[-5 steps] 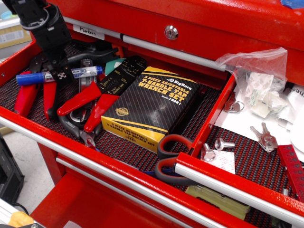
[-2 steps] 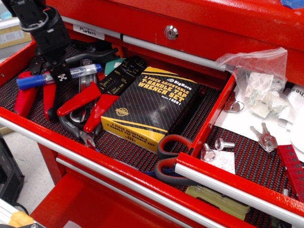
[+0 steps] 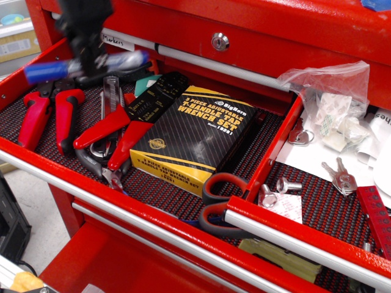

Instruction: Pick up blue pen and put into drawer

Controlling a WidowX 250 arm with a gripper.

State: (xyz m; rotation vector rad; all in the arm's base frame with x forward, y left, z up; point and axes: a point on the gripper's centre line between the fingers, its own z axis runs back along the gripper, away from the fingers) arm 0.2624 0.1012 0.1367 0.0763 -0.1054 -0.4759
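The thick blue-capped pen with the white printed barrel point(image 3: 85, 66) has come up off the red-handled pliers point(image 3: 46, 113) it lay across a second ago and now hangs level above the wide red drawer's rear left corner, blurred with motion. My black gripper point(image 3: 88, 58) is clamped around its middle, higher and further right than before. The narrower red drawer with the dark woven liner point(image 3: 324, 207), holding keys point(image 3: 339, 176) and a clear plastic bag point(image 3: 330, 101), sits directly beside the wide one, to the right, unchanged.
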